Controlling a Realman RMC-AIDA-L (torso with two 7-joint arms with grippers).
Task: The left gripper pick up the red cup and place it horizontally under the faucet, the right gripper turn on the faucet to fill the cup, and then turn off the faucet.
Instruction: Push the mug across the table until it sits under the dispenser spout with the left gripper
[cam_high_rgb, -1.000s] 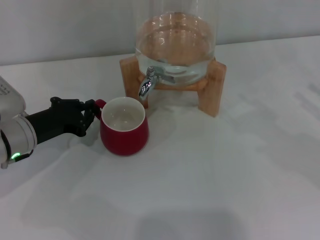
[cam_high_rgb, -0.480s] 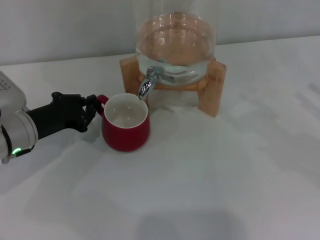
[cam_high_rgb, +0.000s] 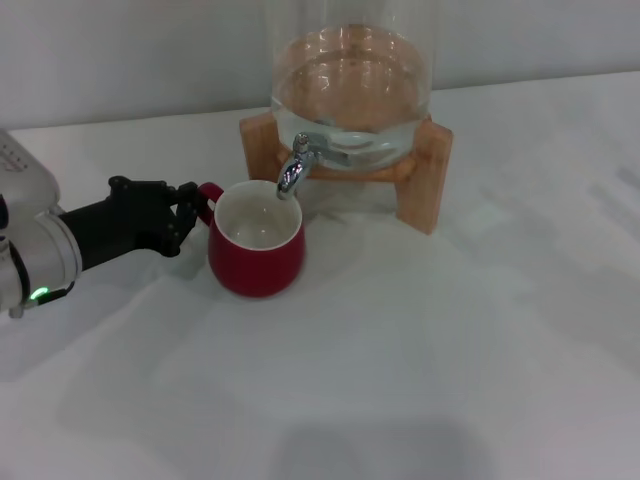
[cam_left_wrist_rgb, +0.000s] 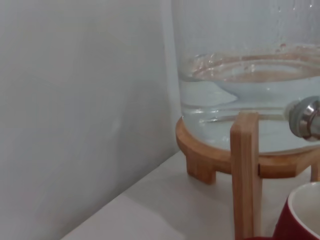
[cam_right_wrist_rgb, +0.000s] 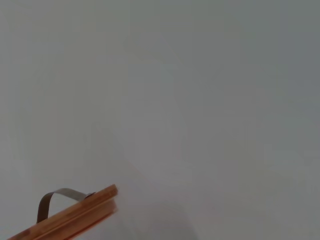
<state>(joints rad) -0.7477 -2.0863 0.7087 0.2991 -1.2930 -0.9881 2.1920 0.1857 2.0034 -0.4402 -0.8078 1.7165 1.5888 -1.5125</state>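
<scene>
The left hand (cam_high_rgb: 187, 212) has carried the red cup (cam_high_rgb: 256, 240) closer, its rim now beneath the faucet (cam_high_rgb: 293, 169).

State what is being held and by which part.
The left gripper holds the squat dark-red ceramic cup by its small loop handle; it stands under the chrome faucet.

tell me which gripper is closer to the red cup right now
Left. The left gripper is clamped on the handle of the red cup; the right gripper is out of every view.
</scene>
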